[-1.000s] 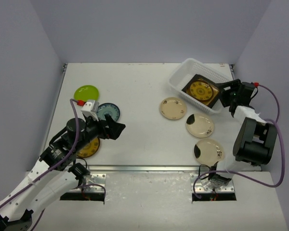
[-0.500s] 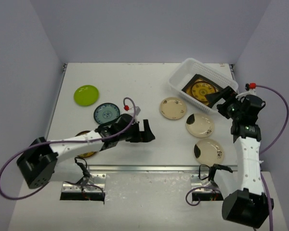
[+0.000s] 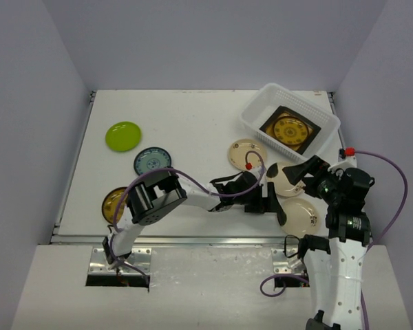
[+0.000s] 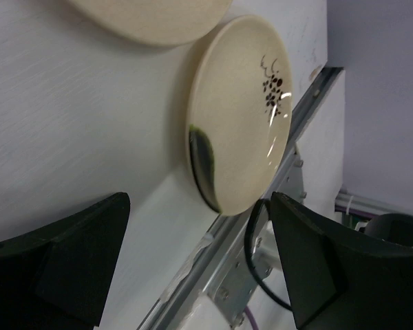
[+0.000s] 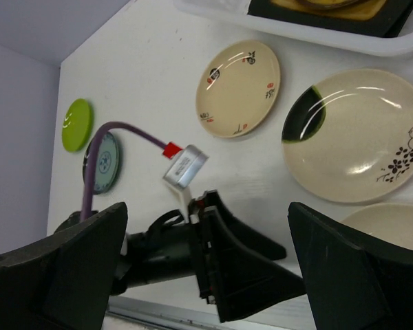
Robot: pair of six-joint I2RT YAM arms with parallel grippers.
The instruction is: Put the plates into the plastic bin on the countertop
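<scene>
Since a second earlier, the left arm has been swung from the left of the countertop (image 3: 193, 117) across to its right half, and the right arm has been drawn back from the plastic bin (image 3: 258, 104).

The near cream plate (image 4: 241, 124) is lying flat, close to the metal front edge (image 3: 213, 240). The left gripper (image 4: 193, 275) is held just short of it, its jaws spread wide with nothing between them. The right gripper (image 3: 301, 173) is likewise spread and empty, and is held over the middle cream plate (image 5: 354, 134), just beside the left one.

Three hazards can be judged from this:
- **Plate pushed off the counter:** a finger run along the surface could push the plate toward the metal edge and off it rather than get under its rim.
- **Poor grip:** the rim is low and the glaze looks slick, so a shallow pinch could be lost on the way to the bin.
- **Collision:** both grippers are crowded into the same patch, so a knock between them, or a snag on the purple cable (image 5: 127, 130), is possible.

The plate is seen to be round, shallow and glossy. It is marked by a dark brush stroke at one rim and a small dark flower sprig opposite.

One round amber plate, on top of a dark-edged square one, is already lodged in the bin, well apart from this plate.
</scene>
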